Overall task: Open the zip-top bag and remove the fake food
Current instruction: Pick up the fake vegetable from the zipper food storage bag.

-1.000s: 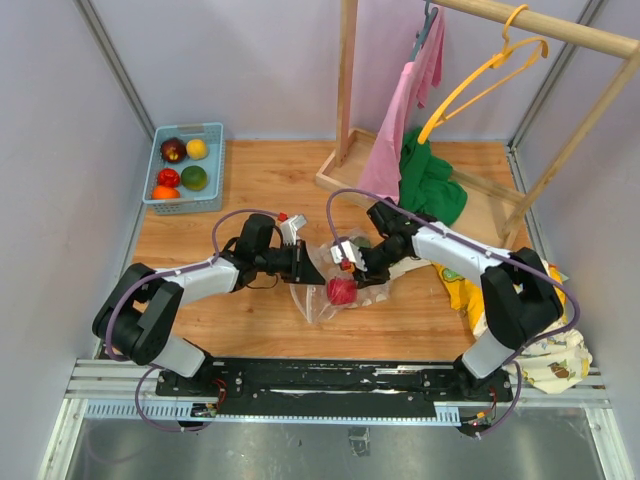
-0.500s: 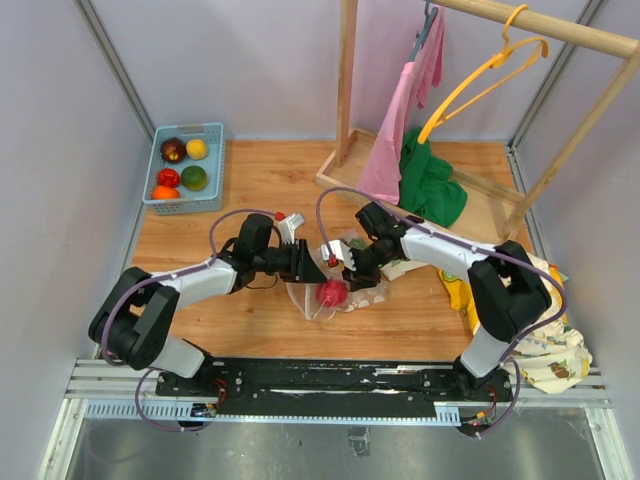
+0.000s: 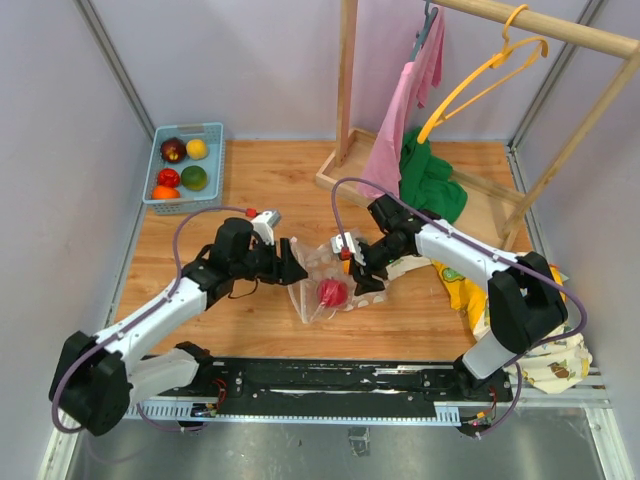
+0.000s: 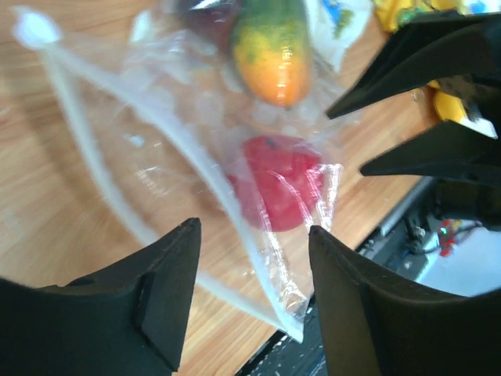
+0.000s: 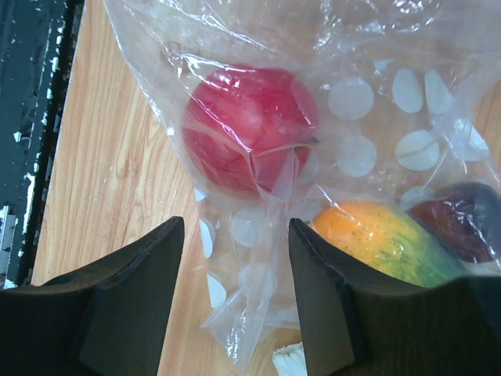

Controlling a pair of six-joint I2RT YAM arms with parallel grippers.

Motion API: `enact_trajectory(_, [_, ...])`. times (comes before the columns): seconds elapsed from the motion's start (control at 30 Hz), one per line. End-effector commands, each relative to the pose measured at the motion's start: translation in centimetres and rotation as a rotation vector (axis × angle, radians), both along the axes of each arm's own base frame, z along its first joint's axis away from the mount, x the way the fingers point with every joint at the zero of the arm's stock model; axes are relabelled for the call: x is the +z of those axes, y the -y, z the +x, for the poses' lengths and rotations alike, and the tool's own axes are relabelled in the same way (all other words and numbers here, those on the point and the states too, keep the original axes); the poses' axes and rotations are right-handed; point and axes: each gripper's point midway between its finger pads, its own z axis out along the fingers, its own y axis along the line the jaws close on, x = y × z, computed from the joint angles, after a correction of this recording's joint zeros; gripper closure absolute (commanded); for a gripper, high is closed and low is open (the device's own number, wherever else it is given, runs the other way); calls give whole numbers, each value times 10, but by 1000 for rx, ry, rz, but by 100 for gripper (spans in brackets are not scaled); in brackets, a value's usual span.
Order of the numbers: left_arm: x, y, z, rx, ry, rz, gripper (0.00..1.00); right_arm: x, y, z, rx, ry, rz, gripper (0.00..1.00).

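- Top view: bag [image 3: 318,290] lies flat on the table [image 3: 260,180] between the two arms. Left gripper [image 3: 292,262] is at its left edge, right gripper [image 3: 362,274] at its right, about equally near.
- Left wrist: jaws apart, gripping nothing. Zip strip [image 4: 168,141] runs diagonally just ahead.
- Right wrist: jaws apart, empty. Red fruit [image 5: 249,129] is inside the bag, dead ahead.

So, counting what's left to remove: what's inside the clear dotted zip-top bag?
A round red plastic fruit, an orange-and-green oblong fruit and a dark purple piece, partly cut off. Anything beneath them is hidden.
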Motion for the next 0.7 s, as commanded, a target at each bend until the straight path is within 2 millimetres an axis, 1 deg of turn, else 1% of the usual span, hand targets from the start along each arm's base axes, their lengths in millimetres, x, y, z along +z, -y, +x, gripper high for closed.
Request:
enact_trajectory(0.0, [-6, -58, 8, 232, 47, 228, 49, 18, -9, -7, 36, -25, 58, 41])
enact_trajectory(0.07, [-5, -75, 6, 304, 57, 272, 64, 16, -10, -6, 35, -20, 50, 41])
enact_trajectory(0.13, [-5, -80, 3, 317, 75, 272, 67, 13, -13, -5, 36, -22, 44, 40])
enact_trajectory(0.2, [-8, -76, 0, 291, 83, 254, 72, 10, -14, -4, 32, -22, 36, 40])
enact_trajectory(0.33, [-27, -75, 4, 269, 46, 300, 80, 6, -16, -3, 28, -17, 22, 41])
enact_trajectory(0.4, [-35, -67, 6, 230, 33, 299, 81, 3, -17, -5, 31, -16, 13, 41])
enact_trajectory(0.53, [-39, -37, 10, 96, 51, 203, 81, -3, -18, -9, 46, 1, -3, 40])
enact_trajectory(0.6, [-44, -25, 10, 43, 48, 168, 81, -6, -19, -10, 51, 3, -9, 39])
enact_trajectory(0.67, [-53, -16, 9, -8, 35, 155, 81, -11, -19, -12, 53, 7, -20, 38])
